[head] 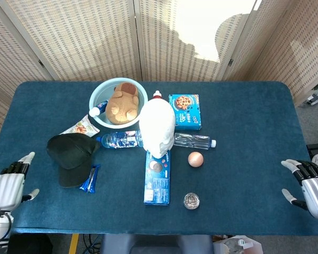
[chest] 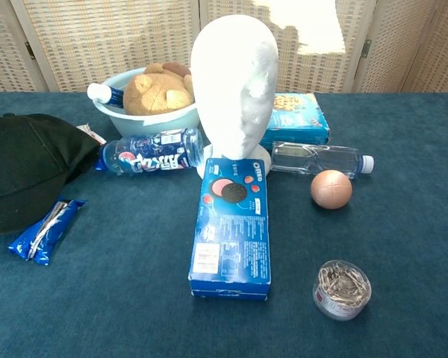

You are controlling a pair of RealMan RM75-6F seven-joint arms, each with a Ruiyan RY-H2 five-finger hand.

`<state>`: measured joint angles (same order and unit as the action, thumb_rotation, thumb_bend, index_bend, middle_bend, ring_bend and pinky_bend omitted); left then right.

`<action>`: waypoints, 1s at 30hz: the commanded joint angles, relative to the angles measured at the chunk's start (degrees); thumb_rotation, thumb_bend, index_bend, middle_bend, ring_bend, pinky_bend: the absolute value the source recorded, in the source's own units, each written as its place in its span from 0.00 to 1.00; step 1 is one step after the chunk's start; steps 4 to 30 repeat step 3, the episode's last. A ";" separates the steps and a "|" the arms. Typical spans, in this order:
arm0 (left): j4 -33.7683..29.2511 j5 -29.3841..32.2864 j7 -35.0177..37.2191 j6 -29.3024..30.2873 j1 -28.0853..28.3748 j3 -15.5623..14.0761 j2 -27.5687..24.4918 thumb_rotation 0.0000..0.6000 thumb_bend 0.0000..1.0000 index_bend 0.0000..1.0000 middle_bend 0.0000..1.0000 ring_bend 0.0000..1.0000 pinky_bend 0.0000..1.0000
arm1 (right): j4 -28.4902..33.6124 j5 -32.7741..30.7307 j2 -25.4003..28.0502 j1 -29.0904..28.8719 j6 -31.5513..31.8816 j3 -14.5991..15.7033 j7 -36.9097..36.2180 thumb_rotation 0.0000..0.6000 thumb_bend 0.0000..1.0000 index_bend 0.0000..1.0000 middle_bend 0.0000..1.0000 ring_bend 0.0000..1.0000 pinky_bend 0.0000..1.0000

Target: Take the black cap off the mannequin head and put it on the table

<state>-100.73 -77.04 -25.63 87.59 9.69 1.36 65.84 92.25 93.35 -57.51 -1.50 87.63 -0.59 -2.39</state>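
The black cap (head: pixel 71 156) lies flat on the blue table (head: pixel 244 132), left of the bare white mannequin head (head: pixel 157 128); in the chest view the cap (chest: pixel 26 170) fills the left edge and the mannequin head (chest: pixel 234 86) stands upright at centre. My left hand (head: pixel 8 183) hovers at the table's front left corner, fingers spread, holding nothing, well clear of the cap. My right hand (head: pixel 309 184) sits off the table's front right edge, fingers apart and empty. Neither hand shows in the chest view.
A light-blue bowl (head: pixel 98 98) with a teddy bear, a Pepsi bottle (head: pixel 119 139), a clear bottle (head: pixel 193 141), two cookie boxes (head: pixel 157 177), a ball (head: pixel 195 159), a small tin (head: pixel 191 200) and a blue snack packet (head: pixel 89 178) crowd the table's middle.
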 commanded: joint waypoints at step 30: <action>-1.20 -0.11 1.67 1.28 -2.16 -0.73 -0.94 1.00 0.00 0.00 0.14 0.18 0.28 | -0.14 1.14 -0.37 -0.93 -0.67 0.26 -0.16 1.00 0.26 0.24 0.24 0.17 0.20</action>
